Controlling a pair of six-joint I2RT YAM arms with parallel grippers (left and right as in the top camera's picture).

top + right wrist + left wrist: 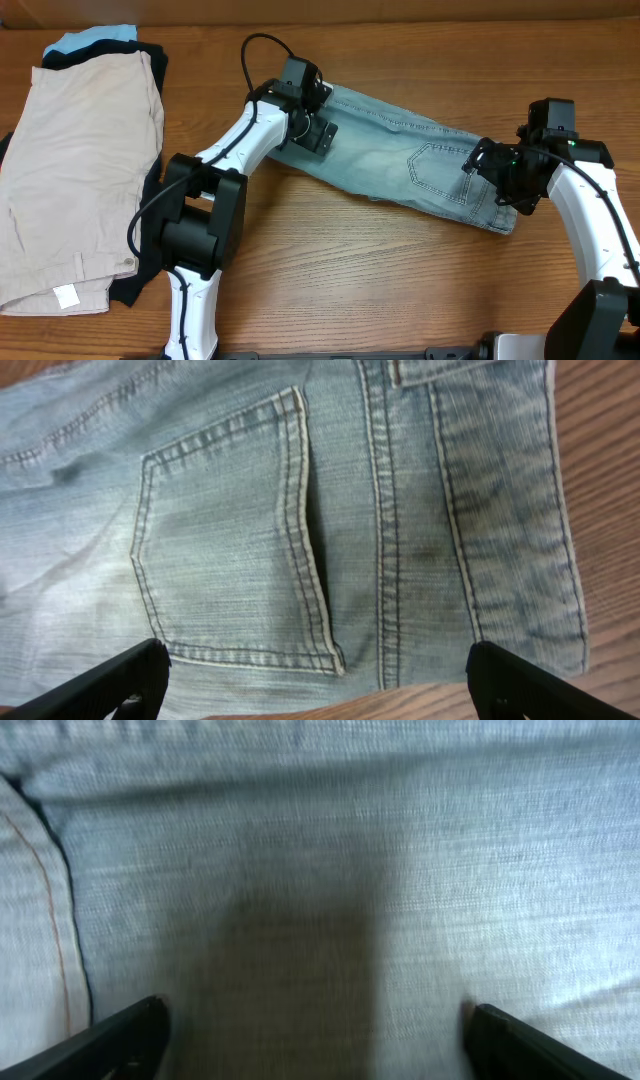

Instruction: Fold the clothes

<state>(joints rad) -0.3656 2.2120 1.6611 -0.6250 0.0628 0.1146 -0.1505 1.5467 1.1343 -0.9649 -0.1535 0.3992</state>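
Observation:
The clothes, a pair of light blue denim shorts (400, 150), lie folded in a long strip slanting from the upper middle toward the right of the wooden table (350, 270). My left gripper (316, 128) hovers over the strip's left end, open, with only flat denim (330, 870) between its fingers (125, 1040). My right gripper (493, 172) is over the right end, open and empty, above the back pocket (230, 530) and beside the waistband (500, 510). The near edge of the shorts runs between its jaws.
A pile at the far left holds large beige shorts (80, 170) on a black garment (130, 290), with a light blue cloth (85, 38) at its back. Bare wood (600, 480) shows beyond the waistband.

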